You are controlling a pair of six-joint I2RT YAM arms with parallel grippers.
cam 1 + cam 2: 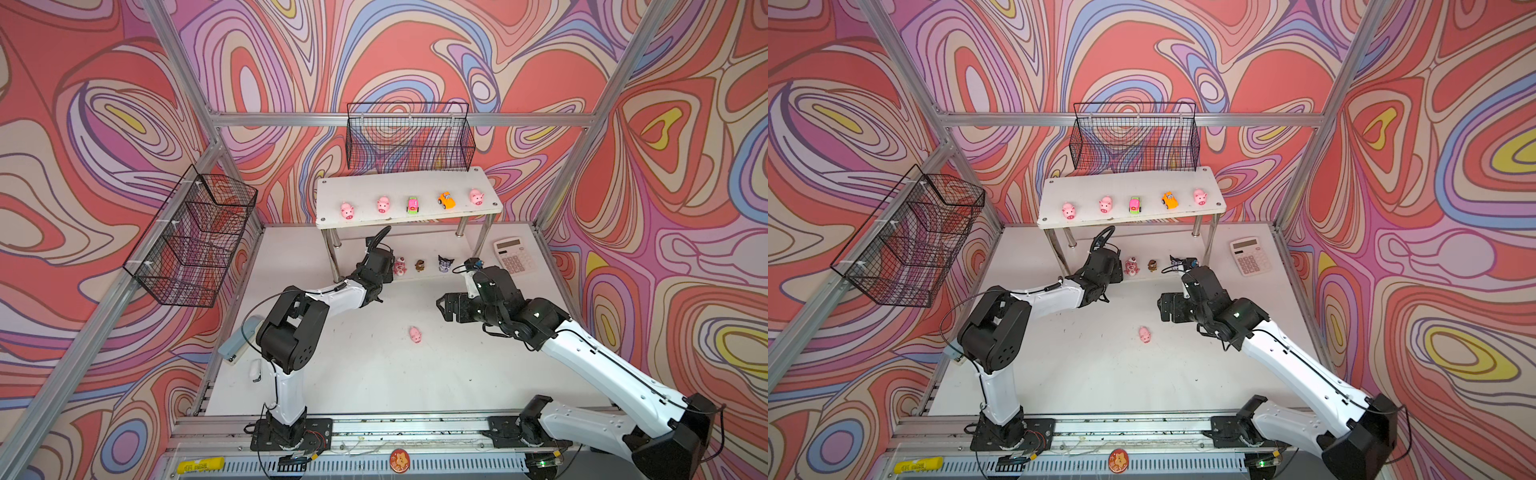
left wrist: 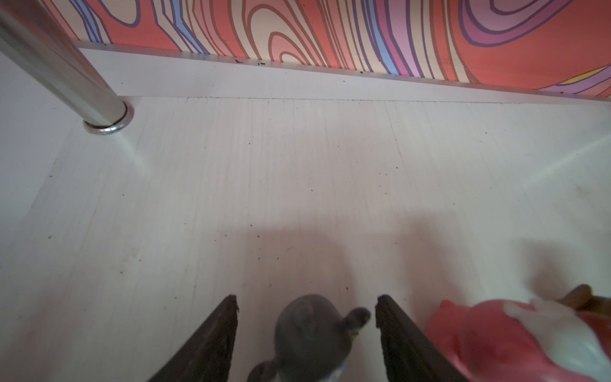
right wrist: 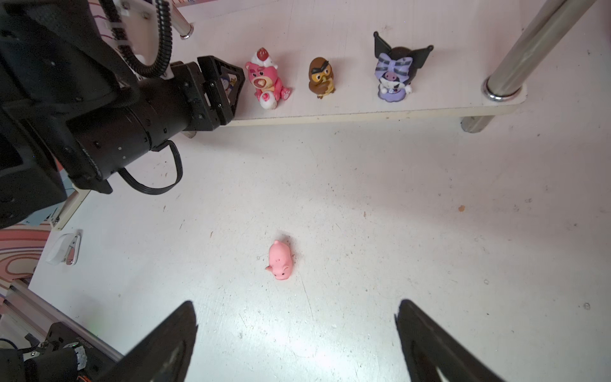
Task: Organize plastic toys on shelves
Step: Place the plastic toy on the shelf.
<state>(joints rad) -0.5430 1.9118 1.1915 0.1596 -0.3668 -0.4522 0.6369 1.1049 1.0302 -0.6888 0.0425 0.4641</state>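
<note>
— Where is the left gripper [image 2: 306, 297]?

— In at the left end of the lower board [image 3: 456, 82] of the shelves [image 1: 407, 183]. The grey figurine [image 2: 310, 334] stands on that board between its fingers [image 2: 211, 340]. I can see bare board between the figurine and one finger, so the jaws are parted around it, not pinching it. On the other side a small nub of the figurine comes very near the finger. Whether it touches, I can't tell.

— What's beside it?

— The pink bear [image 3: 266, 77] is just outside the gripper. Then come the brown figurine [image 3: 321, 77] and the dark horned figurine [image 3: 393, 72]. All three are upright in a row near the board's front edge.

— And up top?

— Five in a line, left to right: the left-end pig [image 1: 347, 211], the second pig [image 1: 383, 204], the pink-green car [image 1: 412, 205], the orange car [image 1: 446, 200] and the right-end pig [image 1: 476, 196].

— The right gripper [image 3: 296, 302]?

— Spread wide and holding nothing. It hangs over the table [image 3: 429, 215]. The loose pig [image 3: 280, 261] sits on the open table ahead of its fingertips, well apart from the shelves.

— Anything else around?

— A calculator [image 1: 514, 255] lies on the table near the shelves' right legs. One wire basket [image 1: 409, 137] hangs on the frame behind the shelves, and a side basket [image 1: 195, 237] hangs to the left.
</note>
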